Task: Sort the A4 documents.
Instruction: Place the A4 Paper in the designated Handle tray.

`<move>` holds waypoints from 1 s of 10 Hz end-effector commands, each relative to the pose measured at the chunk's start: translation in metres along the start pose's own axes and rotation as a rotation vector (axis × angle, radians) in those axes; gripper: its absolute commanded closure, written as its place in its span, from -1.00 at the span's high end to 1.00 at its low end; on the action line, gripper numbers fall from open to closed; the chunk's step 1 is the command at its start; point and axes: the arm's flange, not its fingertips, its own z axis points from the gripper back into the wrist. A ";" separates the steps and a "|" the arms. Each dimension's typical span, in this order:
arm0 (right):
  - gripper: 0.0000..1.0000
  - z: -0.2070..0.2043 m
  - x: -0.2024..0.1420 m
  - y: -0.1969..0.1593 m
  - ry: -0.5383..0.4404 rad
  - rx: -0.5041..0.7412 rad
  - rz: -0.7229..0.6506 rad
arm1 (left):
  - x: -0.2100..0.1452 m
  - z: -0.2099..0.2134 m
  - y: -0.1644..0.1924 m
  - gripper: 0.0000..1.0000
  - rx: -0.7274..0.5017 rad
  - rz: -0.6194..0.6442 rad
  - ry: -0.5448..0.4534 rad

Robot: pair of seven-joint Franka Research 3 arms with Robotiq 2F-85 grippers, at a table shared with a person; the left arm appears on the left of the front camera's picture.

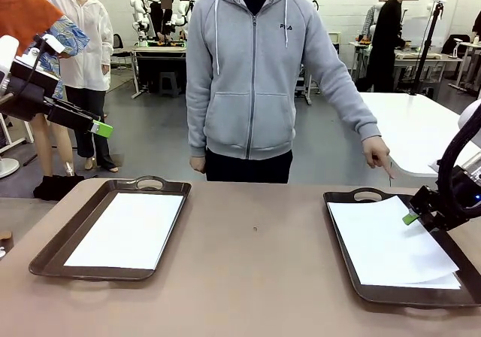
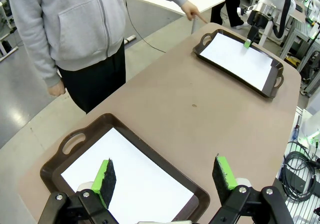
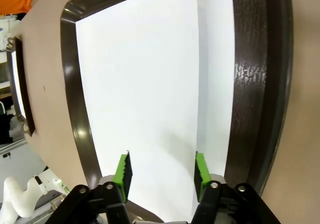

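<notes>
Front camera faces the person across the table (image 1: 255,269); both wrist cameras look down on it.

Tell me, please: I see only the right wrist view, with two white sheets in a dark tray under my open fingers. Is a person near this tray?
Observer: Yes. A person's hand points down just beyond the far handle of that tray.
Operator: Where is the left gripper?
Observer: The left gripper hangs high over the left side of the table, jaws apart, holding nothing.
Operator: Is something under it?
Observer: A second tray, with white paper lying flat inside.
</notes>
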 end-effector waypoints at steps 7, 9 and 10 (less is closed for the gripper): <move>1.00 0.012 -0.002 0.004 -0.013 -0.045 -0.031 | -0.001 0.000 0.000 1.00 -0.008 -0.002 -0.012; 1.00 0.011 0.000 0.000 -0.013 -0.030 -0.004 | -0.001 0.000 0.000 1.00 -0.008 -0.002 -0.012; 1.00 0.011 0.000 0.000 -0.013 -0.030 -0.004 | -0.001 0.000 0.000 1.00 -0.008 -0.002 -0.012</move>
